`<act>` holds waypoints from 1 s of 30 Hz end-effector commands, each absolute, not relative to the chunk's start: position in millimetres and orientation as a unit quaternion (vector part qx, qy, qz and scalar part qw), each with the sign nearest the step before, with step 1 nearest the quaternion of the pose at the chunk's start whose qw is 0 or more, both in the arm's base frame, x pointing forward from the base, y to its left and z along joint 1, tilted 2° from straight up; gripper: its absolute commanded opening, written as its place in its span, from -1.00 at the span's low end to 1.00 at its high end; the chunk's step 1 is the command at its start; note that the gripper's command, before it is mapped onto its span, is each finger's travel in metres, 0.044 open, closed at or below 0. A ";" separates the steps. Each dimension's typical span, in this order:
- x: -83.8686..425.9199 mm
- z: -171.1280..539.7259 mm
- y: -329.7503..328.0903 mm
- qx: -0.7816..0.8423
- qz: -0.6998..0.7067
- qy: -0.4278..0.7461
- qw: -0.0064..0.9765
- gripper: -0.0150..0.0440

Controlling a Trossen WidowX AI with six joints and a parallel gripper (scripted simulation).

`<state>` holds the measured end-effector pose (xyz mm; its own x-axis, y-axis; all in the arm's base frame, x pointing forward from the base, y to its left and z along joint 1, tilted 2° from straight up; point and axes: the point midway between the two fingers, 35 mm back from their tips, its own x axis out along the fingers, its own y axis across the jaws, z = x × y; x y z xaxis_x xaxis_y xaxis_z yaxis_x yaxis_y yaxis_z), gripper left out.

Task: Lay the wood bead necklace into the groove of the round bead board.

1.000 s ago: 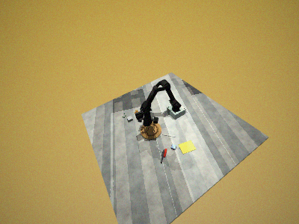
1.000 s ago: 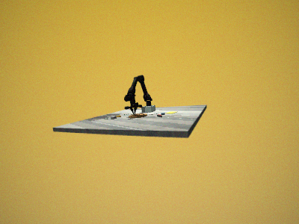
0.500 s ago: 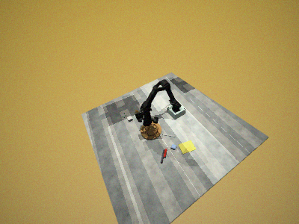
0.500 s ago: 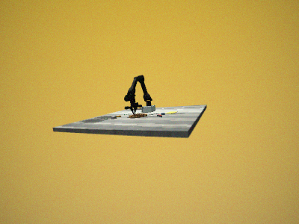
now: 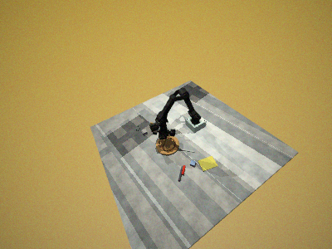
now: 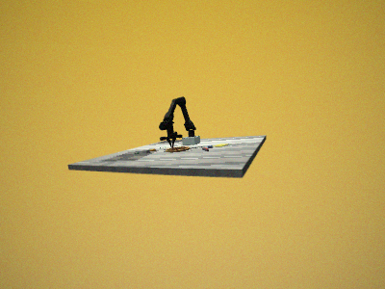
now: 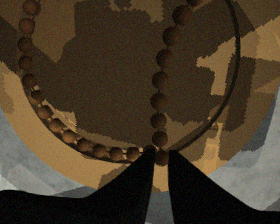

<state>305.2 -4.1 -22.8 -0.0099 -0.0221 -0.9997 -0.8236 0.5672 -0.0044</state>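
At the round tan wooden board (image 5: 168,153) (image 6: 178,149) (image 7: 37,142), the black end effector (image 5: 164,138) (image 6: 171,146) (image 7: 161,155) is nearly closed, pinching the brown wood bead necklace (image 7: 159,101). Left run follows the groove; the middle run cuts across. Feed it along the bare right arc, low, light tension; yanking could unseat beads. Red-and-dark stick (image 5: 183,171), blue block (image 5: 192,163), yellow sheet (image 5: 207,163) sit clear.

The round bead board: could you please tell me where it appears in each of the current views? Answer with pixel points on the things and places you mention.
Top: the round bead board (image 5: 158,150) (image 6: 185,150) (image 7: 30,127) is just below the picture's centre.
Exterior: a thin orange-brown disc, slightly left of centre, below the arm.
Wrist: it fills most of the picture, running off the top edge.
Shared landmark: the gripper (image 5: 167,139) (image 6: 172,147) (image 7: 161,155), with its fingertips at the board.
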 end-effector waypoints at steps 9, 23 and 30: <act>307.3 -26.4 -5.0 -0.335 0.323 0.631 0.621 -0.31; 306.5 -22.3 -5.1 -0.336 0.324 0.632 0.619 0.93; 306.4 -21.9 -4.9 -0.336 0.324 0.632 0.619 1.00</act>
<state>305.8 -4.9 -23.3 -0.0093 -0.0220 -0.9997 -0.8237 0.5670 -0.0049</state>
